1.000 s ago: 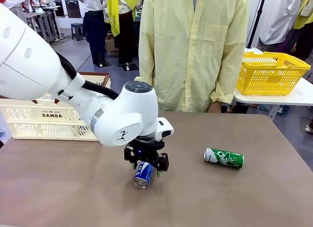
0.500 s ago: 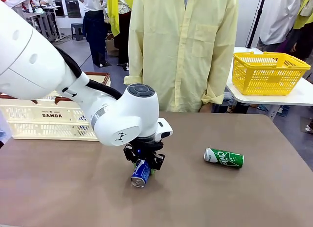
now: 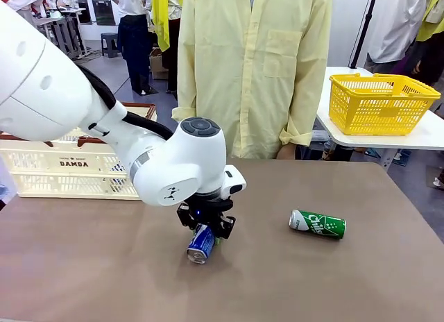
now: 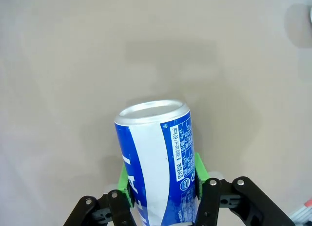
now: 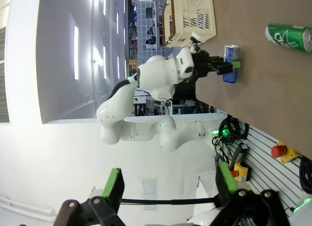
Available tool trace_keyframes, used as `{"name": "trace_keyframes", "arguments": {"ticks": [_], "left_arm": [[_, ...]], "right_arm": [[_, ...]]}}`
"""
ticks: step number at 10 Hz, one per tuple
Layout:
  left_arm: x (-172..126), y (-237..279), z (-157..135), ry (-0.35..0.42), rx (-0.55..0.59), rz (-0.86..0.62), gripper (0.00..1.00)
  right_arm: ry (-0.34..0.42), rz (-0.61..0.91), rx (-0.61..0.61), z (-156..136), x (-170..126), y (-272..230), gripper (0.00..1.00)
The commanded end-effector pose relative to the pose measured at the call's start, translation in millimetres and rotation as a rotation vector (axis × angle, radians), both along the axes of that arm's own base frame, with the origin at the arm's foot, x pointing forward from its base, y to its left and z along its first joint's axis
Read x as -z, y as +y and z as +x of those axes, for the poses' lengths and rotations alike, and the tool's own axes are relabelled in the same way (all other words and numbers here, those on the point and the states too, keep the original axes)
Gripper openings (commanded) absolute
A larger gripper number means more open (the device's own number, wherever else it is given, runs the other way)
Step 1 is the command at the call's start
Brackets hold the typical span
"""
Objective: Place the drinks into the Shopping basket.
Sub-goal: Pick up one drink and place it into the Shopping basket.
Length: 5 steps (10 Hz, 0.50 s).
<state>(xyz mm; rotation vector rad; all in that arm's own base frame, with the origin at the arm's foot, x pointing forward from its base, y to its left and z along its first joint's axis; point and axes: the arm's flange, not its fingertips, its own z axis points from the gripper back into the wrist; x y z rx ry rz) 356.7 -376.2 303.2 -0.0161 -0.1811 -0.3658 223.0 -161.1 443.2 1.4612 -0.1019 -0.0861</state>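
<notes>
A blue drink can lies near the middle of the brown table, and my left gripper is shut on it from above. In the left wrist view the green pads press both sides of the blue can. A green drink can lies on its side to the right, apart from both grippers. The cream Shopping basket stands at the table's far left, behind my left arm. My right gripper hangs open and empty, far from the table; its view also shows the blue can and the green can.
A person in a pale yellow shirt stands at the far edge of the table, hands down. A yellow mesh basket sits on a separate white table at the back right. Open table surface lies around the green can.
My left gripper's jaws have closed from wide open onto the blue can, which has barely shifted. The person has stepped a little to the left.
</notes>
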Motion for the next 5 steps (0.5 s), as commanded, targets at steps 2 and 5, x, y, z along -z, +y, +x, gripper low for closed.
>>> {"name": "trace_keyframes", "arguments": {"ticks": [2,5], "left_arm": [[-147,48,-21,0.046,0.092,-0.129,0.0],[-230,87,-49,0.066,-0.036,-0.173,0.0]], "right_arm": [[-0.001,0.009,0.003,0,-4,1,1.0],[-0.001,0.009,0.003,0,-4,1,1.0]]}}
